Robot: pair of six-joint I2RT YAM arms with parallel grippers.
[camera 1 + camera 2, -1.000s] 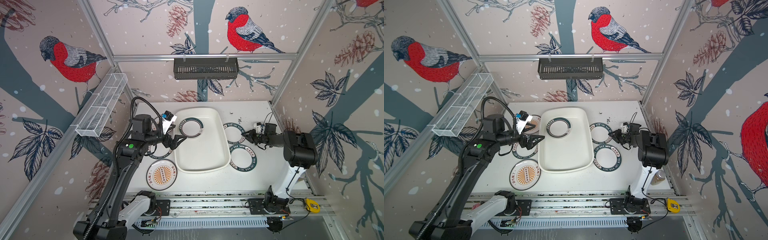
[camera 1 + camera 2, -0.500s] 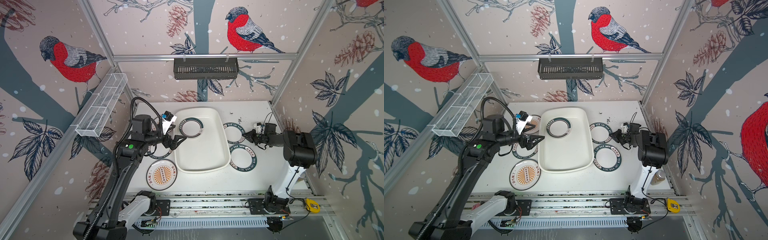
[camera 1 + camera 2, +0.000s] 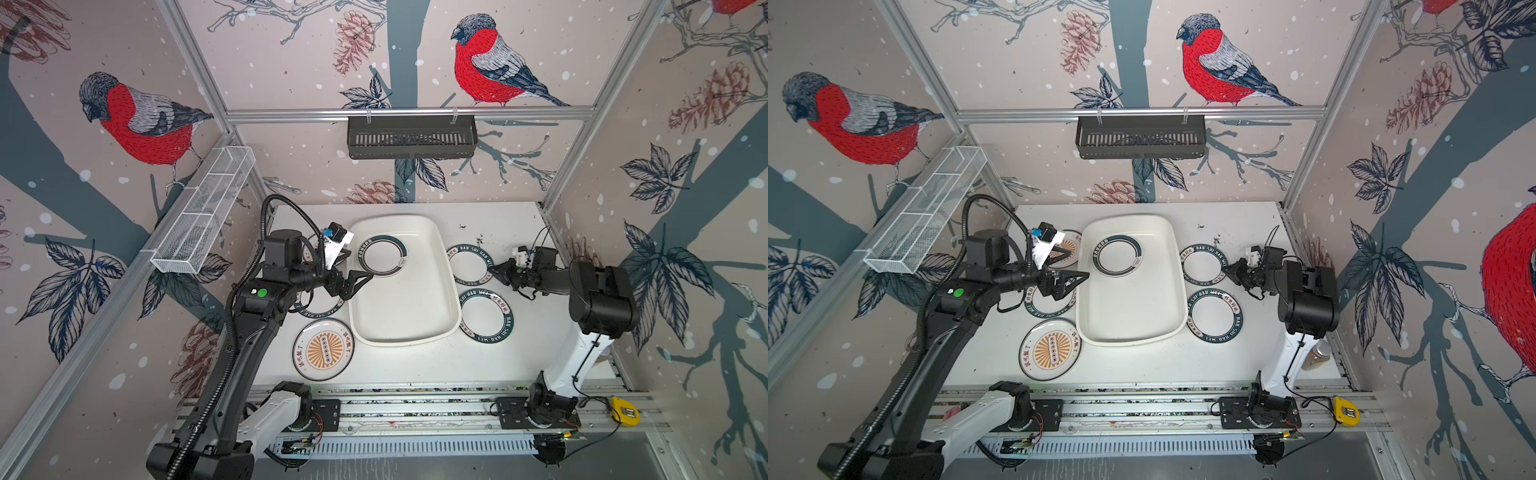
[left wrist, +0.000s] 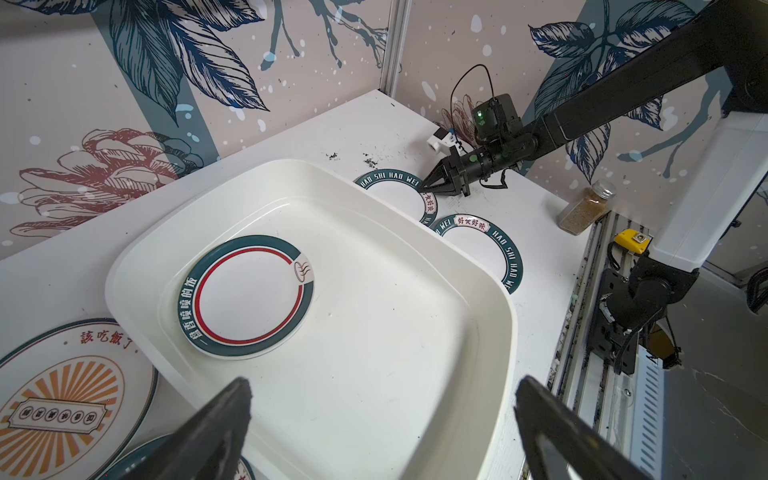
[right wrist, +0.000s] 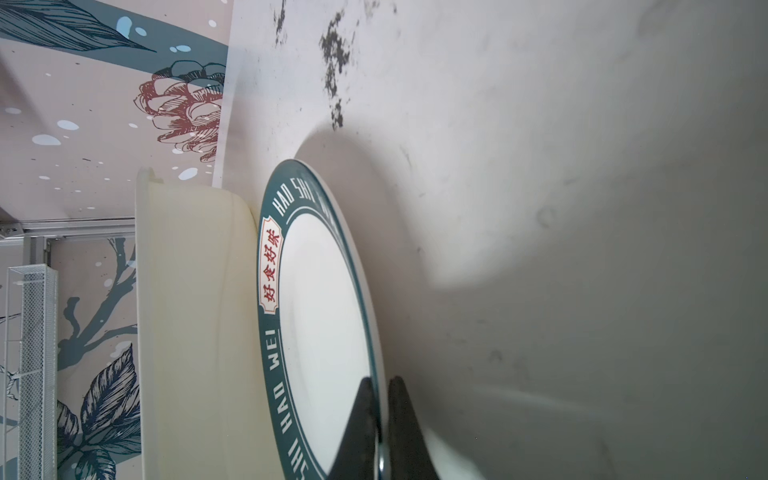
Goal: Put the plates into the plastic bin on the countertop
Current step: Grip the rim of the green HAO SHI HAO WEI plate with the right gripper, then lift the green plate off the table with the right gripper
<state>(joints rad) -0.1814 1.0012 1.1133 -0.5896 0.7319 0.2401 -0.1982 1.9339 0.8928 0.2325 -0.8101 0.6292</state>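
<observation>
The white plastic bin [image 3: 407, 307] sits mid-countertop [image 3: 415, 365] and holds one green-ringed plate [image 3: 382, 255]. My right gripper [image 3: 494, 270] is shut on the rim of a green lettered plate [image 3: 469, 264] just right of the bin; the wrist view shows its fingers [image 5: 365, 415] pinching that plate [image 5: 324, 311] beside the bin wall [image 5: 187, 311]. A second lettered plate [image 3: 486, 316] lies nearer. My left gripper [image 3: 360, 282] hangs open over the bin's left rim, empty [image 4: 384, 395]. Left of the bin lie an orange sunburst plate [image 3: 324, 349] and a green-rimmed plate [image 3: 318, 309] under the arm.
Another orange plate [image 3: 309, 249] is partly hidden behind the left wrist camera. A spice jar [image 4: 586, 212] stands at the right front corner, near a yellow tape measure [image 3: 623, 411]. Dirt specks [image 3: 478, 239] lie behind the right plates. A black rack [image 3: 411, 137] and a wire basket [image 3: 208, 208] hang on the walls.
My right gripper's jaws have closed onto the lettered plate's rim. The left arm has stayed still and open.
</observation>
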